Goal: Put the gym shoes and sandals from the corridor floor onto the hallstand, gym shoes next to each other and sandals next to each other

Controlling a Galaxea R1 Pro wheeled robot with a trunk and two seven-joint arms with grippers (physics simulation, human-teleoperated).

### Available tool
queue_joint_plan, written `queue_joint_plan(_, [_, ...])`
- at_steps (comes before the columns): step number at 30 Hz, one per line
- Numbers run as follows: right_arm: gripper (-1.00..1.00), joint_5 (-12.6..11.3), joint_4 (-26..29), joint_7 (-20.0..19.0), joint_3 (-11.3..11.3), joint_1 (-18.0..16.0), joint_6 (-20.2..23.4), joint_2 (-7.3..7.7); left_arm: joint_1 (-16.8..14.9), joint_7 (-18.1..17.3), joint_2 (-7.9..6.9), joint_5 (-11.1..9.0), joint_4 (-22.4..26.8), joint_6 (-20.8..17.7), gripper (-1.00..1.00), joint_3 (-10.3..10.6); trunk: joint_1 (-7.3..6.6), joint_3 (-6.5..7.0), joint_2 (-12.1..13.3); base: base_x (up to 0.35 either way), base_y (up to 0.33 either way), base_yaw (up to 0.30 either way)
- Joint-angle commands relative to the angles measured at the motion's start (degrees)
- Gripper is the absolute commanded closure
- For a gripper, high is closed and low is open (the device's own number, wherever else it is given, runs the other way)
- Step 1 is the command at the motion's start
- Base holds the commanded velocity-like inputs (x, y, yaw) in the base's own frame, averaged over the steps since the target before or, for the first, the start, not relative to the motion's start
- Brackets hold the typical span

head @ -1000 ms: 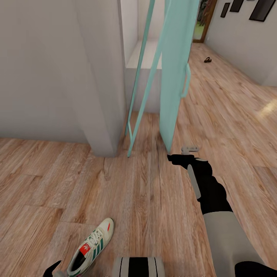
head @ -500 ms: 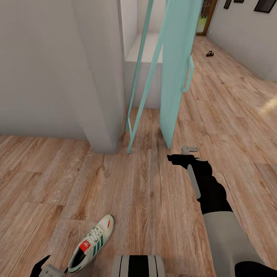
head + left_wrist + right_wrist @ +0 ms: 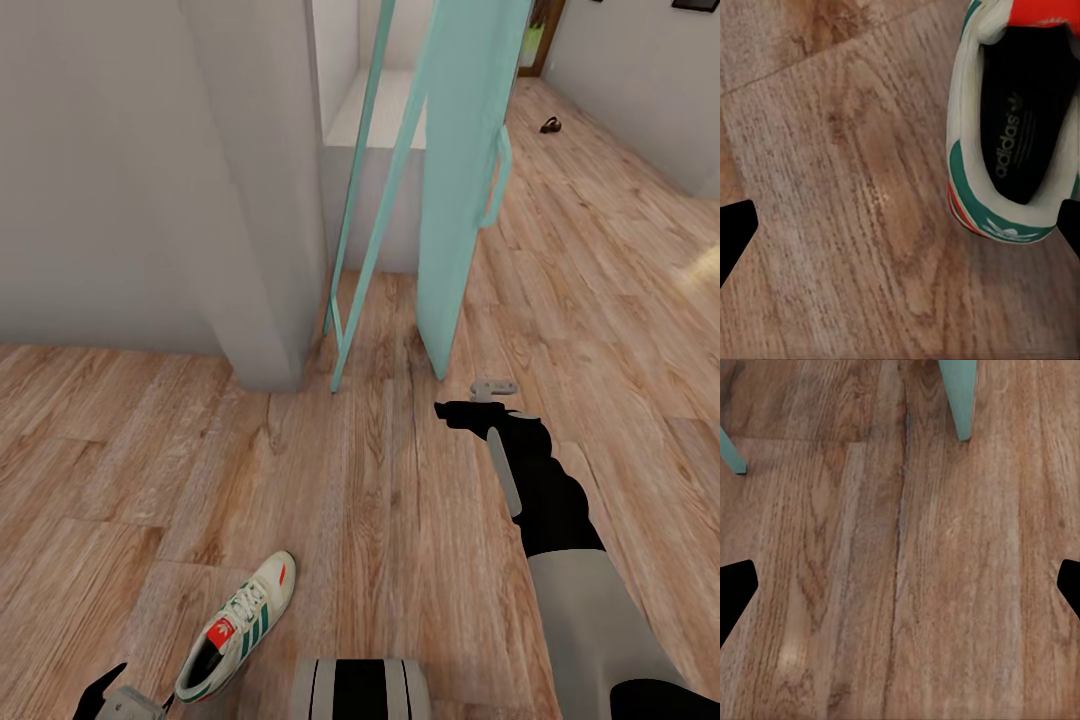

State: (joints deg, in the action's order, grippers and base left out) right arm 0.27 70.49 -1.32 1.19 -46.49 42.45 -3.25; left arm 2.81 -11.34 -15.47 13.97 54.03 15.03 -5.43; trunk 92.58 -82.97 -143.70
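Observation:
One cream-white gym shoe (image 3: 238, 628) with green stripes and a red tongue label lies on the corridor floor (image 3: 380, 500), close in front of me. My left gripper (image 3: 118, 698) hovers low just left of its heel. In the left wrist view the left gripper (image 3: 900, 232) is open over bare planks, and the shoe's heel (image 3: 1020, 127) lies by one fingertip (image 3: 1071, 225). My right gripper (image 3: 472, 400) hangs open over the floor near the turquoise panel's foot; the right gripper (image 3: 900, 589) holds nothing. A dark sandal (image 3: 550, 125) lies far down the corridor.
A grey wall pillar (image 3: 260, 200) stands ahead on the left. A turquoise frame and panel (image 3: 465, 180) lean beside it, and their feet (image 3: 958, 397) rest on the planks. Behind them is a pale grey-white ledge (image 3: 385, 115); I cannot tell whether it is the hallstand.
The head camera has shifted a little, so the corridor sits higher in the picture. My left gripper has drifted slightly left, away from the shoe's heel. The right arm has not moved.

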Motion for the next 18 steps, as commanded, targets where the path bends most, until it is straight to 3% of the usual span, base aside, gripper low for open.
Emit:
queue_joint_plan(1, [-1.00, 0.00, 0.00, 0.00, -0.01, 0.00, 0.00, 0.00, 0.00, 0.00, 0.00, 0.00, 0.01, 0.00, -1.00, 0.03, 0.00, -0.01, 0.00, 0.000, 0.000, 0.000])
queue_joint_plan(8, [-1.00, -0.01, 0.00, 0.00, -0.01, 0.00, 0.00, 0.00, 0.00, 0.00, 0.04, 0.00, 0.00, 0.00, -1.00, 0.37, 0.00, -0.01, 0.00, 0.000, 0.000, 0.000])
queue_joint_plan(18, [-1.00, 0.00, 0.00, 0.00, -0.02, 0.00, 0.00, 0.00, -0.02, 0.00, 0.05, 0.00, 0.02, 0.00, -1.00, 0.43, 0.26, -2.22, -0.14, 0.000, 0.000, 0.000])
